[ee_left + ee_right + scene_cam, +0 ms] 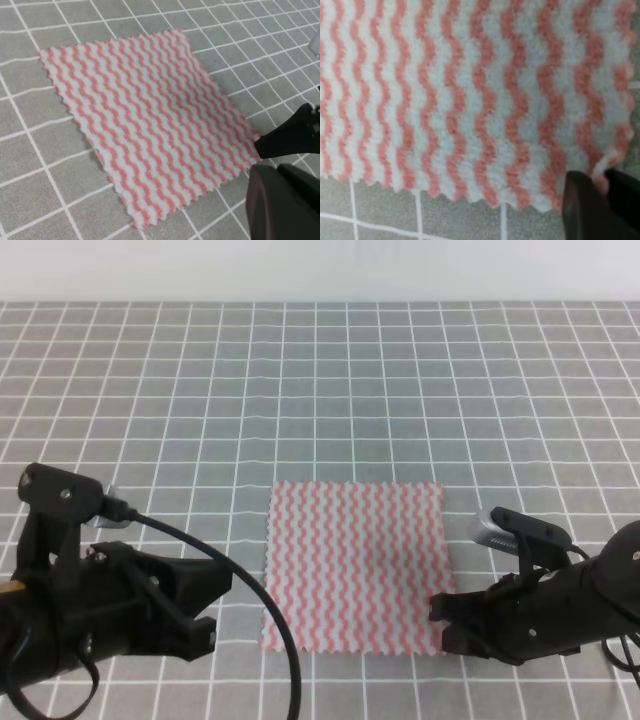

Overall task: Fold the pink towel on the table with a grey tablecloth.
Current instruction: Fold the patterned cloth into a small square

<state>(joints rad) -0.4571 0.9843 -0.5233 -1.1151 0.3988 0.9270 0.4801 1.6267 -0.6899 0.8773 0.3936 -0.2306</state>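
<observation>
The pink towel (355,565) lies flat on the table with a grey tablecloth (400,390), its wavy stripes running front to back. My right gripper (443,623) sits at the towel's near right corner. In the right wrist view the right gripper (605,200) is shut on that corner, and a small curl of the pink towel (470,100) rises between the dark fingers. My left gripper (215,608) stands nearly shut just left of the towel's near left corner, apart from it. In the left wrist view the pink towel (145,115) is spread out, and both left fingers show at the bottom right.
The grey grid cloth (30,150) runs on all sides of the towel. A pale wall bounds the far edge of the table. Black cables trail from both arms near the front edge.
</observation>
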